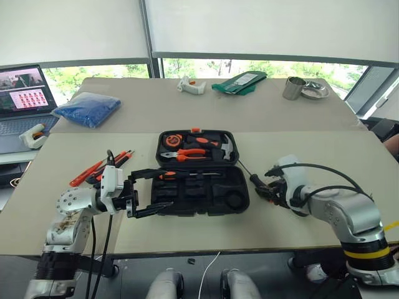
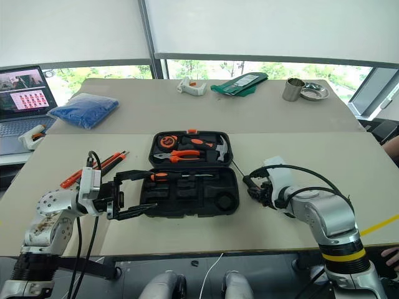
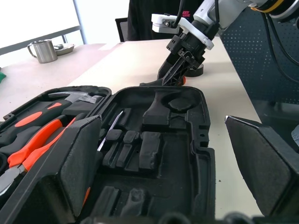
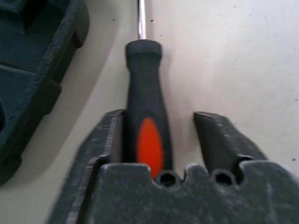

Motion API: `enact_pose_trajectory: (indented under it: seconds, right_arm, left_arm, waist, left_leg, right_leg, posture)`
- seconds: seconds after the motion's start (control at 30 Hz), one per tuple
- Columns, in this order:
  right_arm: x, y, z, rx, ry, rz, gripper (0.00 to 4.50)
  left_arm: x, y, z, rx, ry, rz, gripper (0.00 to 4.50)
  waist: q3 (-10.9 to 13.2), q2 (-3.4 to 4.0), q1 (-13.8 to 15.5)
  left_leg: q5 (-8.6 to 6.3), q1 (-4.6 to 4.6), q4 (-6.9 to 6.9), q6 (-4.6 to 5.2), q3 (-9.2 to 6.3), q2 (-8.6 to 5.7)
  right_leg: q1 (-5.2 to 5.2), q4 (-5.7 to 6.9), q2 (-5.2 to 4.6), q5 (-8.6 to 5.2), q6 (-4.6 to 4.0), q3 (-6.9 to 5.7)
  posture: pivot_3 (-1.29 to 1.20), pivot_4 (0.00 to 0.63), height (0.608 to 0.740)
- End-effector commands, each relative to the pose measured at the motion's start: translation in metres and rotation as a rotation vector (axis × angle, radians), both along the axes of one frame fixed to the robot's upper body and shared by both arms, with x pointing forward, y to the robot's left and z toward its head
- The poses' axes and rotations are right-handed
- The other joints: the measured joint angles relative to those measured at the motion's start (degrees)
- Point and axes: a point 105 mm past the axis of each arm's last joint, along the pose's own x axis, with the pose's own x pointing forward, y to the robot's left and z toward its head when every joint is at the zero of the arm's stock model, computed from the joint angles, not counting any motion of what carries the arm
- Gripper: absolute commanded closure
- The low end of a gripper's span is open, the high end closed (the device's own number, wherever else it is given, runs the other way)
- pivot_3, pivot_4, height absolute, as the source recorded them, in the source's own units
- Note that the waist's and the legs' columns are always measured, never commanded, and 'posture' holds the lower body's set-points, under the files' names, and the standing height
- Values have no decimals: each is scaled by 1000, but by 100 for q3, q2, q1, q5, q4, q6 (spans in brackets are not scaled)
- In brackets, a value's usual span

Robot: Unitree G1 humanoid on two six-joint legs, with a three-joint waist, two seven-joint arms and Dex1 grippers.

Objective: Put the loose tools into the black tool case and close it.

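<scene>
The black tool case (image 1: 187, 200) lies open at mid-table, with pliers (image 1: 187, 154) and a hammer (image 1: 225, 147) in its far half and one screwdriver (image 1: 187, 175) in a slot of the near half. Left of it on the table lie loose orange-and-black screwdrivers (image 1: 103, 168). My left gripper (image 1: 156, 190) is open, pointing sideways over the case's near-left corner and holding nothing. Another screwdriver (image 4: 145, 93) lies just right of the case. My right gripper (image 4: 160, 115) straddles its handle. One finger touches it, and a gap shows at the other.
A blue bag (image 1: 87, 109) and a laptop (image 1: 22, 99) sit at the far left. A white and orange tool (image 1: 190, 85), a green packet (image 1: 240, 82) and a metal cup (image 1: 293, 88) line the far table. A person's arm (image 1: 393, 142) shows at the right edge.
</scene>
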Motion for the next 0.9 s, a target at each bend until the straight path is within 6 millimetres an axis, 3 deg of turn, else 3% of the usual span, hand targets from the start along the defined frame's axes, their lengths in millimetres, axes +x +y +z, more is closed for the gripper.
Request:
enact_pose_trajectory:
  seconds: [0.03, 0.23, 0.33, 0.4, 0.47, 0.57, 0.63, 0.9]
  right_arm:
    - [2, -14, 15, 37, -94, -95, 3408]
    - [-4, -25, 46, 87, -354, -147, 3448]
    - [-2, -3, 90, 46, -621, 155, 3448]
    - [-2, 11, 99, -13, -677, 342, 3448]
    - [-1, 26, 100, -45, -686, 513, 3448]
    - [-4, 67, 82, -123, -565, 898, 3448]
    - [0, 81, 72, -193, -493, 1045, 3448]
    - [33, 103, 55, -369, -382, 1163, 3448]
  left_arm:
    - [-4, -5, 11, -14, -41, -20, 0]
    - [2, -7, 18, -66, -56, 22, 0]
    - [3, -2, 17, -74, -55, 65, 0]
    - [3, 2, 17, -78, -56, 95, 0]
    - [4, 6, 18, -81, -53, 118, 0]
    - [4, 13, 15, -72, -31, 165, 0]
    - [2, 16, 13, -68, -10, 182, 0]
    - [-13, 30, 1, -7, 49, 194, 0]
  waist:
    - [0, 0, 5]
    - [0, 1, -3]
    - [0, 2, -42]
    - [2, 3, -99]
    - [1, 0, -140]
    - [2, -2, -188]
    - [3, -2, -181]
    - [4, -2, -118]
  left_leg:
    - [3, 0, 1, -2, 0, 1]
    - [18, 1, 3, -7, -2, 3]
    - [19, 5, 3, -7, 0, 4]
    - [18, 7, 3, -6, 4, 4]
    - [18, 17, 3, -7, 2, 11]
    - [18, 35, 1, -7, 1, 24]
    - [18, 38, -1, -8, 1, 29]
    - [23, 32, -1, -19, 7, 29]
  right_leg:
    - [1, 1, 0, 2, -3, 0]
    - [0, 10, 0, 13, -9, 4]
    - [0, 10, 3, 15, -7, 7]
    - [-2, 10, 7, 15, -8, 14]
    - [3, 11, 16, 15, -8, 14]
    - [12, 12, 34, 13, -16, 18]
    - [11, 14, 43, 11, -34, 20]
    - [2, 13, 35, 16, -47, 19]
  posture:
    - [0, 150, 740]
    - [0, 150, 740]
    - [0, 150, 740]
    - [0, 150, 740]
    - [0, 150, 740]
    - [0, 150, 740]
    - [0, 150, 740]
    - [0, 150, 740]
